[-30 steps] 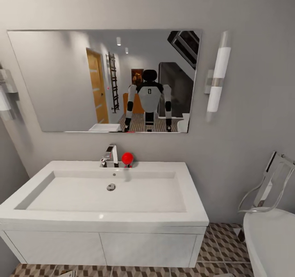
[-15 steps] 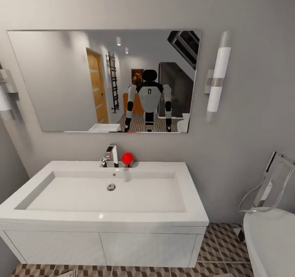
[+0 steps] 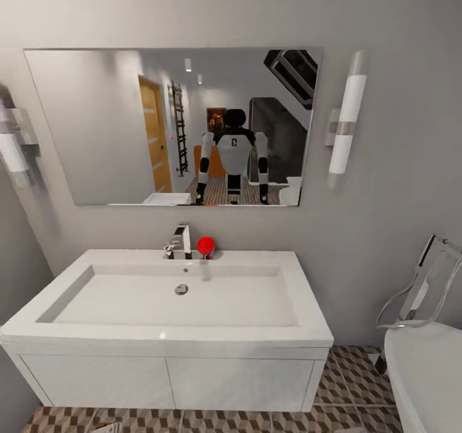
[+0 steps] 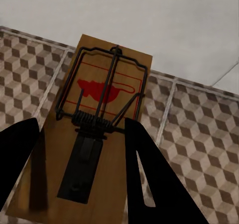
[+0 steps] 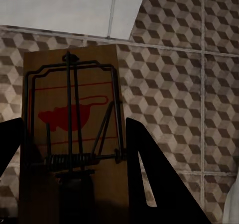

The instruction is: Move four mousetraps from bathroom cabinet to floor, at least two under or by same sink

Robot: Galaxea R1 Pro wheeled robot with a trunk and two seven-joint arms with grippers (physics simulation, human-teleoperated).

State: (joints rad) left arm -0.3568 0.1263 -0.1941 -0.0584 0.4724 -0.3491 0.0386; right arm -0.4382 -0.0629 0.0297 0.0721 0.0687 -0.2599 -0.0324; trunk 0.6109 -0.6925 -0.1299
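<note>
In the left wrist view my left gripper (image 4: 77, 129) is shut on a mousetrap (image 4: 107, 92), a brown wooden board with a dark wire bar, a spring and a red mouse print. It hangs over the cube-patterned bathroom floor (image 4: 199, 134), close to a white panel (image 4: 149, 15). My right gripper (image 5: 74, 129) is shut on a second mousetrap (image 5: 74, 84) over the same floor (image 5: 169, 84). Ahead in the head view is the bathroom sink (image 3: 192, 337), a wide white basin with a chrome faucet (image 3: 181, 240). The cabinet is in view.
A white vanity (image 3: 167, 382) carries the sink and stands on the tiled floor (image 3: 353, 375). A red ball (image 3: 205, 245) sits beside the faucet. The mirror (image 3: 96, 125) above reflects the robot. A white tub (image 3: 423, 369) with chrome fittings stands at the right.
The whole head view has shifted: sink, mirror and lamps sit slightly further right than before, so the camera moved. Nothing in the scene itself has visibly changed.
</note>
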